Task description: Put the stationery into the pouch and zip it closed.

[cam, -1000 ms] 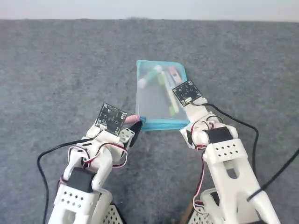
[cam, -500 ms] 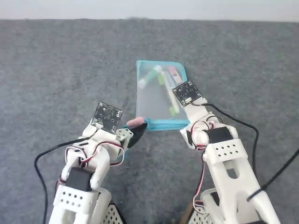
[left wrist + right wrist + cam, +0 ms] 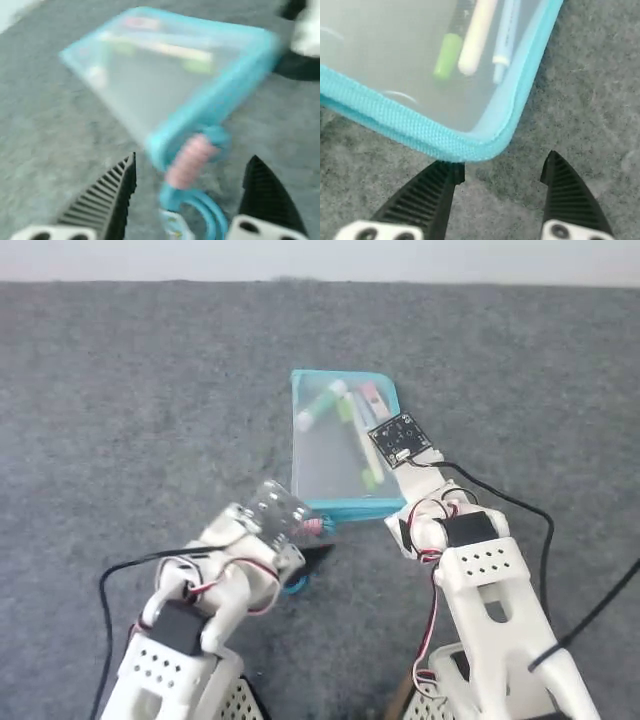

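The pouch (image 3: 165,80) (clear sides, teal edging) lies flat on the grey bench (image 3: 150,390), just ahead of the left tool (image 3: 193,160) and stretching away from it. That tool is wide open and gripping nothing, with both black fingers (image 3: 115,195) spread well apart. Right in the gap between their tips sits the pink zip pull (image 3: 187,161), sticking out from the pouch corner toward the tool. Neither finger seems to be touching it. A blue ring (image 3: 202,215) hangs off the pull and lies further back between the fingers, nearer the tool's base.

The right tool (image 3: 505,162) is released too, its fingers (image 3: 427,200) apart with nothing in them. The pouch's other near corner sits just in front of its tips. One fingertip is right up at the teal edge, though whether it actually touches is hard to call.

The stationery (image 3: 475,35) is inside the pouch, just beyond the right tool's tips. A green-capped marker (image 3: 447,55), a pale pen and a light-blue one lie side by side, ends pointing back toward the tool. In the high view, the two tools sit at the same short edge of the pouch, one at each corner.
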Available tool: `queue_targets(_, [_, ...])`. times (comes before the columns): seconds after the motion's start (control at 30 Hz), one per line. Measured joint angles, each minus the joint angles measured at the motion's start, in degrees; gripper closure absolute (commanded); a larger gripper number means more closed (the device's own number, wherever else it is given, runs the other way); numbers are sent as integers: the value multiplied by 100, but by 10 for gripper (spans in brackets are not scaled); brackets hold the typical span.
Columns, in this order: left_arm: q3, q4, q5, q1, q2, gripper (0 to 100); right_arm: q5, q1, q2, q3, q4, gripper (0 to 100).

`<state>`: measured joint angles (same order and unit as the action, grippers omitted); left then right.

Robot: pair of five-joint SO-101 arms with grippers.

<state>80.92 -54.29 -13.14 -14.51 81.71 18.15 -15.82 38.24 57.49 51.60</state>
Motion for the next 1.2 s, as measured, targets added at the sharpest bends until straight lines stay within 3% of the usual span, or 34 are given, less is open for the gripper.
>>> queue_targets(0.13, [-9, 273, 308, 659, 0, 710, 0, 0, 0, 0, 0, 753])
queue_targets(0.43, [-26, 343, 633, 853, 369, 698, -44, 0, 62, 0, 53, 753])
queue_targets(0.67, [211, 334, 712, 853, 1389, 698, -44, 0, 1626, 9, 888, 753])
queue_targets(1.0, [220, 237, 756, 853, 1899, 699, -44, 18, 3305, 571, 958, 753])
queue_targets(1.2, [220, 308, 1037, 1415, 1908, 698, -44, 0, 3930, 1099, 958, 753])
